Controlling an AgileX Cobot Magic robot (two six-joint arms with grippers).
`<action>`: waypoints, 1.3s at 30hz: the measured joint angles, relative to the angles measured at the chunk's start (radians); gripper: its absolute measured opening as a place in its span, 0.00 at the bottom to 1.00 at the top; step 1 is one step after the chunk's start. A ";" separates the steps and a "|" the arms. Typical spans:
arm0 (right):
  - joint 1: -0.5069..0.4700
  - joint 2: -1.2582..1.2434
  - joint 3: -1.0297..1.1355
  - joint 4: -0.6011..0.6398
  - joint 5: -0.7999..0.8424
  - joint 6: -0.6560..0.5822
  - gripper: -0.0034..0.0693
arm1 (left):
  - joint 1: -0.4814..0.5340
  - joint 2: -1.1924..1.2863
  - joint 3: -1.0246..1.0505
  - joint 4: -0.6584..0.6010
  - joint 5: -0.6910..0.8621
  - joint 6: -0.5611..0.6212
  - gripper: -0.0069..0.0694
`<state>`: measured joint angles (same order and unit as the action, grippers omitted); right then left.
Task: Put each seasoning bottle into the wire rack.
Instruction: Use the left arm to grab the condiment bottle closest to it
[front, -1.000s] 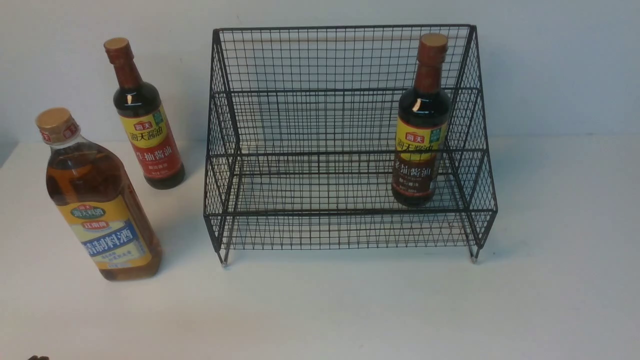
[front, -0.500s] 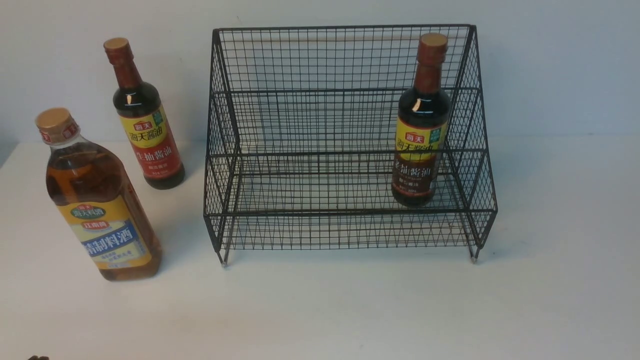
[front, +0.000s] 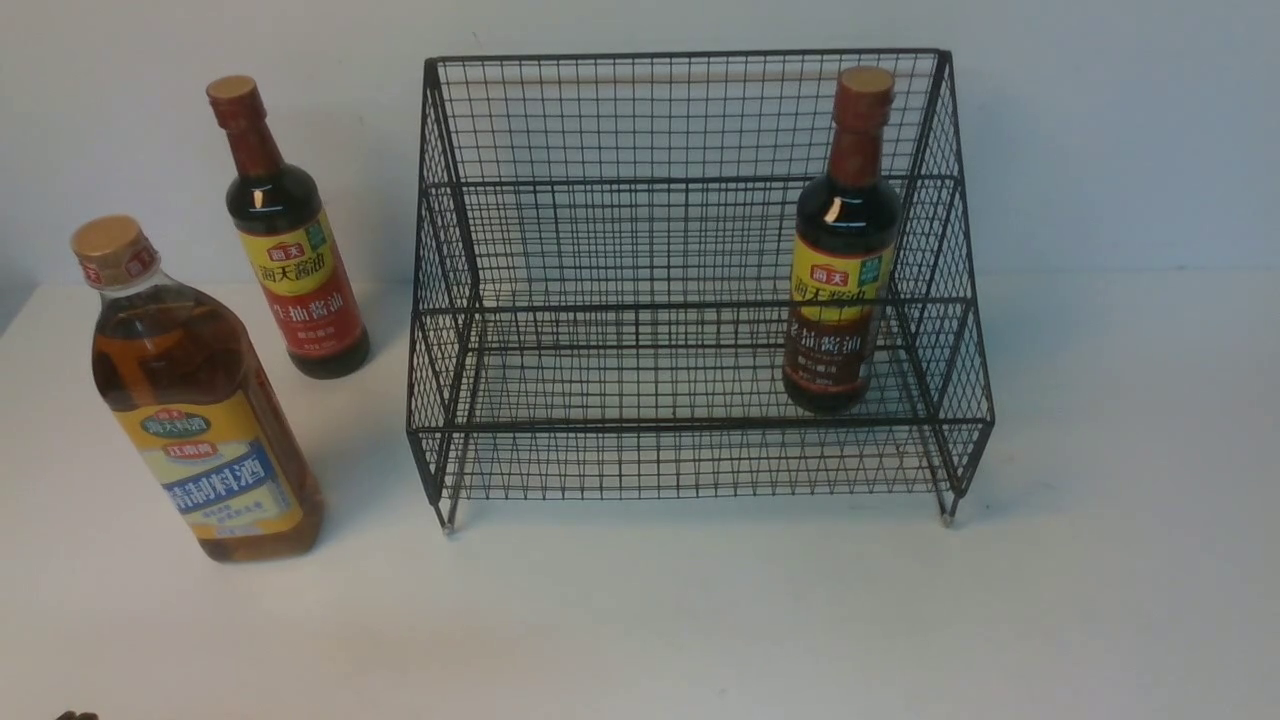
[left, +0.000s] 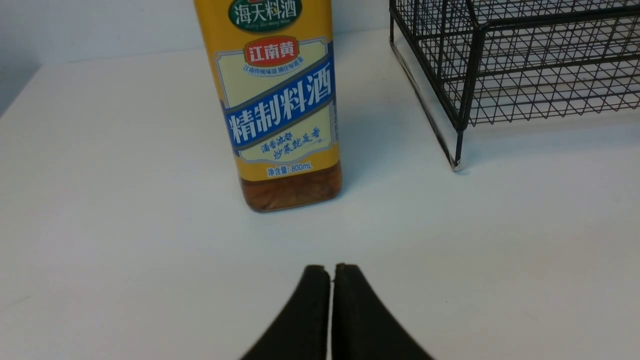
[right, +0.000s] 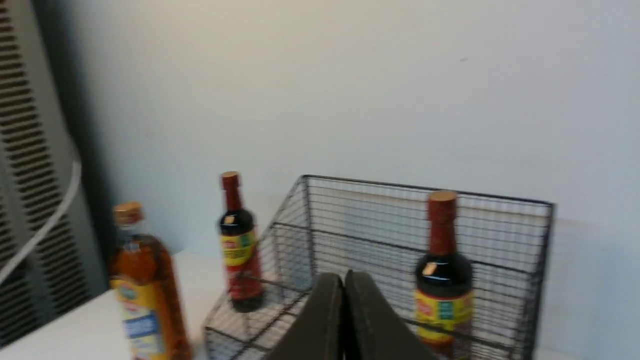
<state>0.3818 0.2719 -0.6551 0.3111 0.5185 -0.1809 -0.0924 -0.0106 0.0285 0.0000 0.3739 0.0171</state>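
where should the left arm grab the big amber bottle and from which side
Probably the labelled body of the amber bottle, approached level from the front, where the left gripper faces it. It stands upright with free space on both sides; the fingers are shut, so they must open wide first.

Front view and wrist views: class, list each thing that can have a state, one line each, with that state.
Wire rack: standing on its feet, holding one bottle.
Brown-label soy bottle: upright, capped, inside the rack.
Red-label soy bottle: upright, capped, on the table outside the rack.
Amber bottle: upright, capped, on the table outside the rack.
Left gripper: shut, empty.
Right gripper: shut, empty.
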 joint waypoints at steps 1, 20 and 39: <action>-0.043 -0.017 0.037 -0.001 -0.021 -0.017 0.03 | 0.000 0.000 0.000 0.000 0.000 0.000 0.08; -0.444 -0.262 0.674 -0.176 -0.125 -0.087 0.03 | 0.000 0.000 0.000 0.000 0.000 0.000 0.08; -0.445 -0.283 0.674 -0.150 -0.122 0.011 0.03 | 0.000 0.000 0.000 0.000 0.000 0.000 0.08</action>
<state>-0.0630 -0.0112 0.0192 0.1607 0.3963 -0.1697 -0.0924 -0.0106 0.0285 0.0000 0.3739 0.0171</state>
